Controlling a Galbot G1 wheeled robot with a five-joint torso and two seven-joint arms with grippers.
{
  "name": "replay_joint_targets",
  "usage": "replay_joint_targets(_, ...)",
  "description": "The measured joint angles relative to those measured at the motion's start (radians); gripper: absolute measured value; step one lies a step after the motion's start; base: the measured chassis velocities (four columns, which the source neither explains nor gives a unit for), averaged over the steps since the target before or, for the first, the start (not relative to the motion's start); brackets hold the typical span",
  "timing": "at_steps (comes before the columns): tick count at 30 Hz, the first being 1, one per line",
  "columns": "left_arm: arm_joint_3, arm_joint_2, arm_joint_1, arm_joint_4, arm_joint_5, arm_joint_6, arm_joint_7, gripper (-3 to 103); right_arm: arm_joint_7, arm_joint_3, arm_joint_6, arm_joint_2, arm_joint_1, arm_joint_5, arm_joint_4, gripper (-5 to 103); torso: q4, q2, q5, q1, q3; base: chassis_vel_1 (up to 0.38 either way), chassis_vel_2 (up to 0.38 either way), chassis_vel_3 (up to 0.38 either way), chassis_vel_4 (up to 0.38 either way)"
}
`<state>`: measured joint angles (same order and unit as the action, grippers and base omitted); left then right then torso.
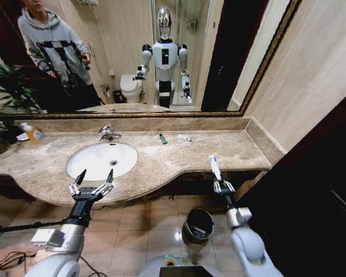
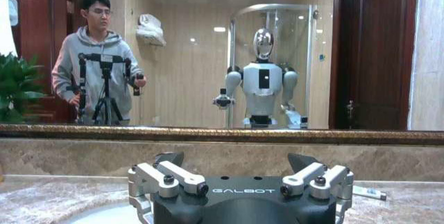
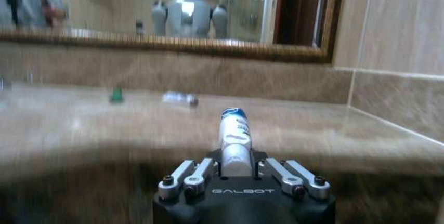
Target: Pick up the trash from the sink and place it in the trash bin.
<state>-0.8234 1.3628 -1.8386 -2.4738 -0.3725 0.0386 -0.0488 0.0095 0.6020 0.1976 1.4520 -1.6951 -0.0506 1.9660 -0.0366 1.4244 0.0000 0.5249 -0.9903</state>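
at counter edge: right gripper [image 1: 218,178] clamped on white tube [image 1: 214,166]; left gripper [image 1: 93,183] spread, empty.

Beige-brown marbled stone counter [image 1: 179,156] running wall to wall beneath the mirror, with the white oval sink [image 1: 101,160] set into its left half and a chrome faucet [image 1: 108,134] mounted behind the basin. Lying directly on the stone: a yellow-orange soap bottle [image 1: 33,134] at the far left near the back edge, a small green-ended tube [image 1: 162,138] and a small flat white packet [image 1: 184,138] near each other toward the back, right of the faucet. Tiled floor [image 1: 144,231] below the counter front, carrying a small round dark trash bin [image 1: 198,224] with a shiny rim.
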Motion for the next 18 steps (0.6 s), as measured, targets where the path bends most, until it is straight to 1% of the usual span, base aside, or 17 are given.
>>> replay_joint_targets(2,0.0,0.0,0.0,0.0,0.0,0.0,0.0,100,-0.001,0.001,0.028,0.023,-0.03,0.026,-0.026,25,-0.0002,0.0,0.0,0.0,0.0,0.0,0.0,0.0,0.0)
replay_joint_targets(5,0.0,0.0,0.0,0.0,0.0,0.0,0.0,100,-0.004,-0.003,0.052,0.047,-0.055,0.032,-0.059,25,-0.0001,0.0,-0.0001,0.0,0.0,0.0,0.0,0.0,0.0)
replay_joint_targets(7,0.0,0.0,0.0,0.0,0.0,0.0,0.0,100,-0.005,-0.011,0.07,0.05,-0.067,0.04,-0.102,25,-0.0001,0.0,-0.0001,0.0,0.0,0.0,0.0,0.0,0.0)
replay_joint_targets(10,0.0,0.0,0.0,0.0,0.0,0.0,0.0,100,-0.004,-0.024,0.077,0.042,-0.069,0.04,-0.15,25,-0.0001,0.0,-0.0001,0.0,0.0,0.0,0.0,0.0,0.0)
replay_joint_targets(14,0.0,0.0,0.0,0.0,0.0,0.0,0.0,100,-0.005,-0.036,0.069,0.038,-0.061,0.023,-0.191,25,-0.0001,0.0,0.0,0.0,0.0,0.0,0.0,0.0,0.0)
replay_joint_targets(15,0.0,0.0,0.0,0.0,0.0,0.0,0.0,100,-0.012,-0.041,0.041,0.04,-0.04,0.015,-0.234,25,-0.0001,0.0,-0.0001,0.0,0.0,0.0,0.0,0.0,0.0)
replay_joint_targets(18,0.0,0.0,0.0,0.0,0.0,0.0,0.0,100,-0.017,-0.042,0.029,0.04,-0.01,0.026,-0.284,25,-0.0001,0.0,-0.0001,0.0,0.0,0.0,0.0,0.0,0.0)
